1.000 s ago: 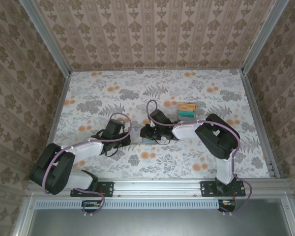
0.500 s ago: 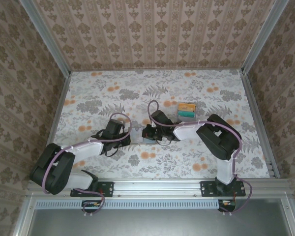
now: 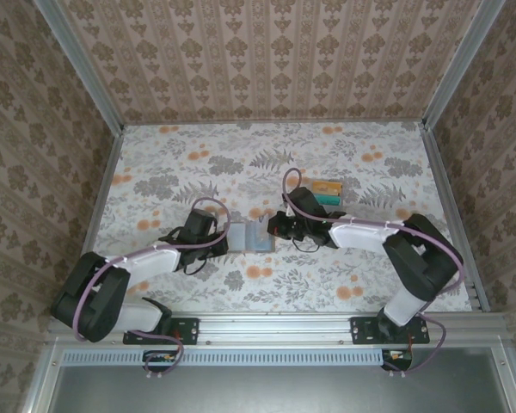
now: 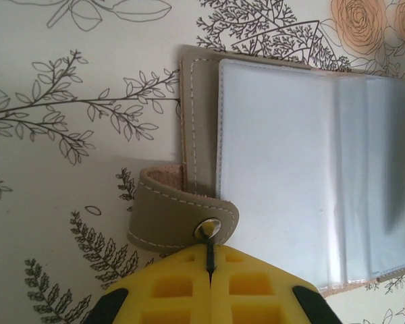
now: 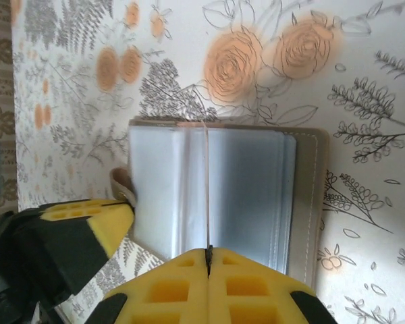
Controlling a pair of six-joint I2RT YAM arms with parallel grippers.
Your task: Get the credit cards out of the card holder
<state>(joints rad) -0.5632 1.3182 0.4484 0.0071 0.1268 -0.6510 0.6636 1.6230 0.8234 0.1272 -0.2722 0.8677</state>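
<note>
The open card holder (image 3: 249,237) lies flat mid-counter (image 3: 198,172) toward the near edge, long axis parallel to that edge, between the left end effector (image 4: 208,255), clenched at its strap tab (image 4: 179,216), and the right end effector (image 5: 207,255), seemingly pinching an edge-on credit card (image 5: 207,175).

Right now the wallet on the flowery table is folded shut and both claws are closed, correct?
Not folded shut: the left wrist view shows the card holder lying open. It is on the flowery table, and the left claw and right claw are closed.
</note>
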